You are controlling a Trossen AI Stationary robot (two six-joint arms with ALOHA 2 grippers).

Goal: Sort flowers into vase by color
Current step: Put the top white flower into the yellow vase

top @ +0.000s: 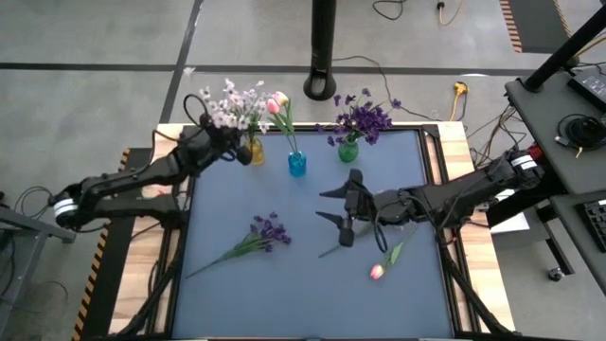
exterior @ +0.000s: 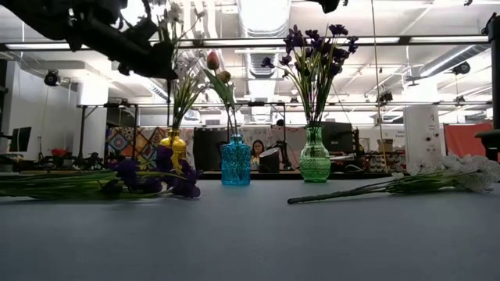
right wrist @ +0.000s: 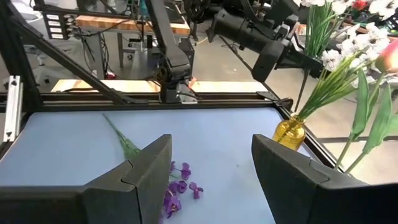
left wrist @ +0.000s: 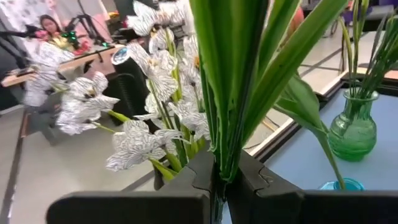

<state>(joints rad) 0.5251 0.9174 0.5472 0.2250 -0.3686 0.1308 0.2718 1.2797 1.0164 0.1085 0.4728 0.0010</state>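
Pinching a white sprig [left wrist: 149, 124] over the yellow vase [top: 256, 150], the left gripper [top: 230, 144] risks tipping it if stems snag. Right gripper [top: 343, 210] hovers spread above the desk [top: 284, 294].

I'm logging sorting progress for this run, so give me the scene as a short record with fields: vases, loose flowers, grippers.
yellow vase: holds white sprigs
blue vase: holds pink tulips
green vase: holds purple blooms
loose on table: purple flower stem, pink tulip stem, white flower stem
left gripper: shut on a green stem at the yellow vase
right gripper: open, empty, over mid-table
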